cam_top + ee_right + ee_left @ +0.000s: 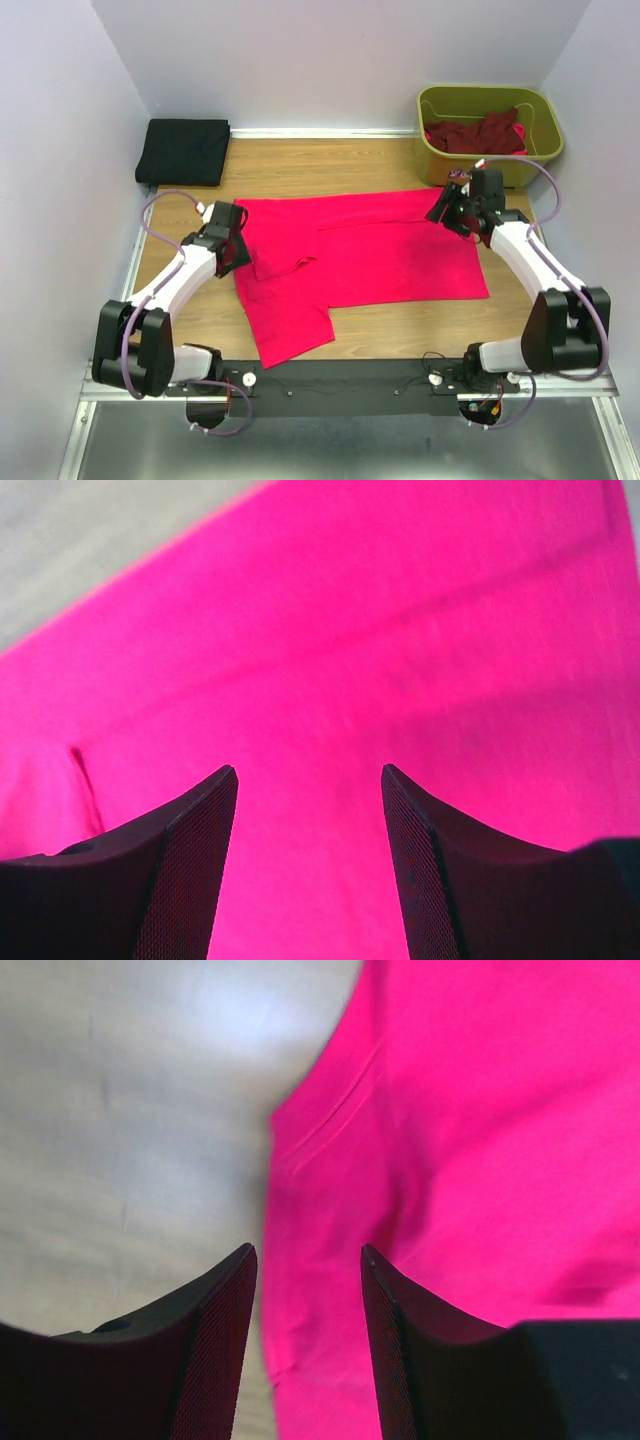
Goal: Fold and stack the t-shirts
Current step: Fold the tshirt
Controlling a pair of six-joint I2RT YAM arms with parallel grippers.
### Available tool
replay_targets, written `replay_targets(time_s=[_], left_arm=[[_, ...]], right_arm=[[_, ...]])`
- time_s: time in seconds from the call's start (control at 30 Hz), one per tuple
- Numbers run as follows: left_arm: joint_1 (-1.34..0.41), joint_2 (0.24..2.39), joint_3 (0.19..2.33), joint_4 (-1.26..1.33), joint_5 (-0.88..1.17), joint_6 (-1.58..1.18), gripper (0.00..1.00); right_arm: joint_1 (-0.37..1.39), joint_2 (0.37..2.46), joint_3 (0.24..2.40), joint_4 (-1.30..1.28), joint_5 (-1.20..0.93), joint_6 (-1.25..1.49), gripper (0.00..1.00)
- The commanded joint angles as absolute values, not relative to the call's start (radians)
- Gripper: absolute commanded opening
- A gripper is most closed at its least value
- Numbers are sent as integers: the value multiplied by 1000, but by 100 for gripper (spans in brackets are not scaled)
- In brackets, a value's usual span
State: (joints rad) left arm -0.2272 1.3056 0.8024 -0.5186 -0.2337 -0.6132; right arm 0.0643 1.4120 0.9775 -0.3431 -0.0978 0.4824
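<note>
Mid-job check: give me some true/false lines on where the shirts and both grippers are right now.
1. The pink-red shirt lies spread on the table. True.
2. The black shirt is in the green tub. False: it lies folded at the table's far left corner.
3. The left gripper and the right gripper both stand open. True.
4. The left gripper hangs over the tub. False: it is at the pink-red shirt's left edge.
5. The tub is empty. False: dark red shirts lie inside it.
</note>
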Motion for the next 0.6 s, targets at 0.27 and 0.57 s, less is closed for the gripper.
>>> replay_targets(time_s=[0.27, 0.57], left_arm=[[-267, 1278, 750, -727, -242, -736, 52], [-293, 1356, 775, -761, -202, -758, 52]], right_arm=[[63, 1296, 876, -515, -75, 414, 67], [63, 1270, 851, -514, -149, 408, 67]])
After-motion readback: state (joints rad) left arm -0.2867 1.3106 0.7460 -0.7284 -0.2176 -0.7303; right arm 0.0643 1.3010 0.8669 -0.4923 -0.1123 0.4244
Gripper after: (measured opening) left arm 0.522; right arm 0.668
